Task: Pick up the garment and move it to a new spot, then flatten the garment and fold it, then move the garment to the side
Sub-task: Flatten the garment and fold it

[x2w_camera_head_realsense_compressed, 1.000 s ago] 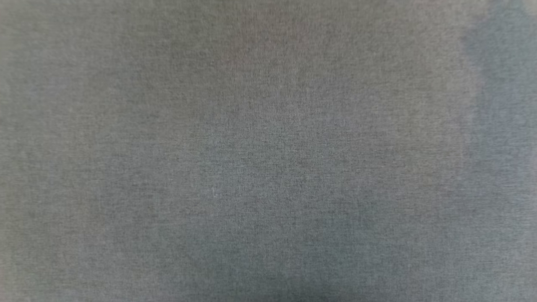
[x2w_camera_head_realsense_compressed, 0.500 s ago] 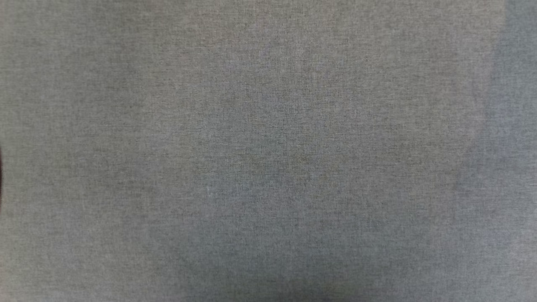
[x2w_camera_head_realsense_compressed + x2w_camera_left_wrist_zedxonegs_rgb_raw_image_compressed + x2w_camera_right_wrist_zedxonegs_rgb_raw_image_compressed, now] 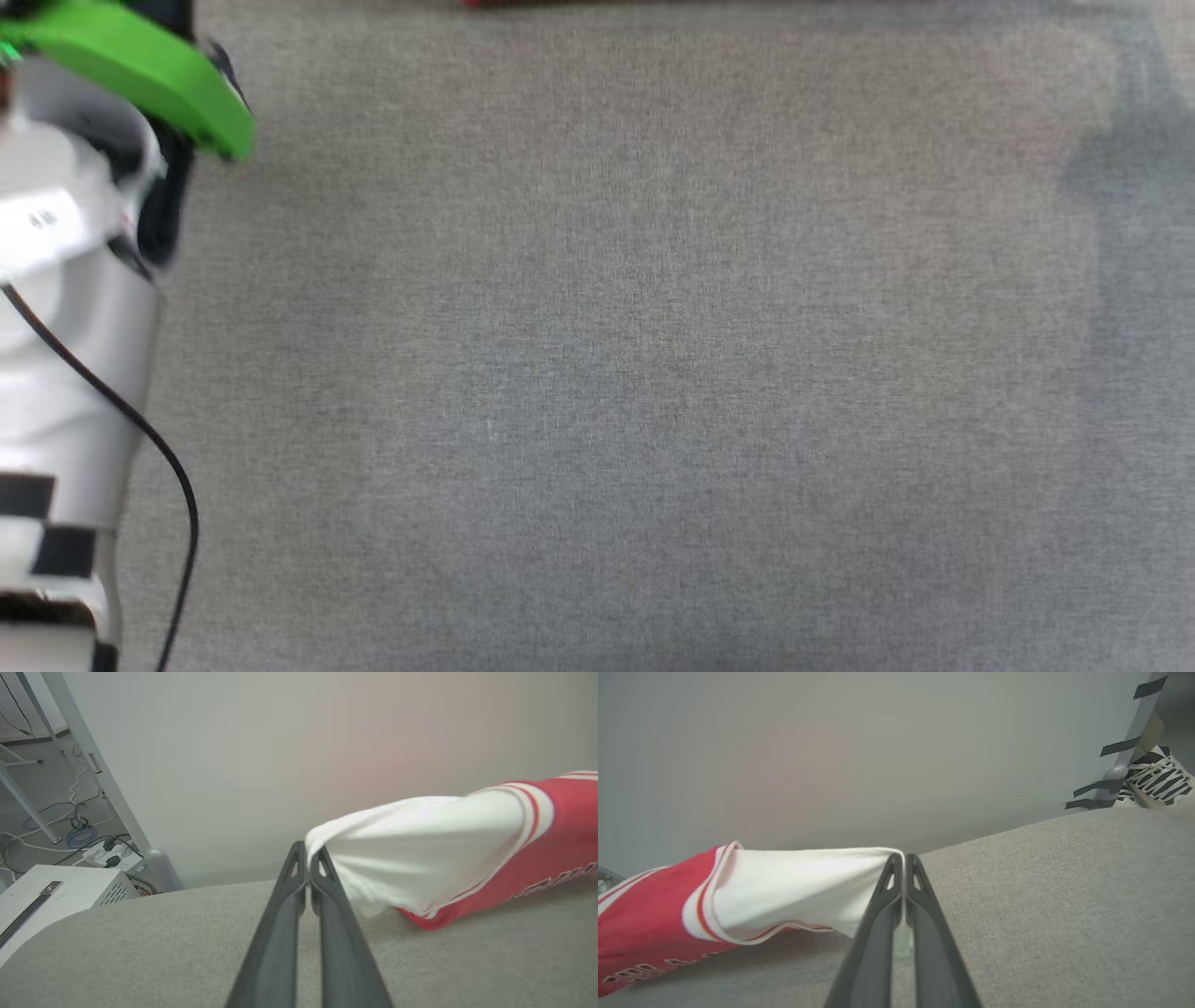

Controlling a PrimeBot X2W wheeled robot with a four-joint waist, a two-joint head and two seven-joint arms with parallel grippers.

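Holding the garment point(image 3: 444, 849), left gripper point(image 3: 307, 851) clamped on it, right gripper point(image 3: 903, 858) clamped on it too

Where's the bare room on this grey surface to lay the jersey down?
The grey surface lies bare from the pale forearm at the left across to the right edge. It is crowded near its far edge, where the garment stretches between the left pincer and right pincer.

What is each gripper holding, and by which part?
The red jersey: left gripper pinches the end of one white sleeve, right gripper the end of the other.
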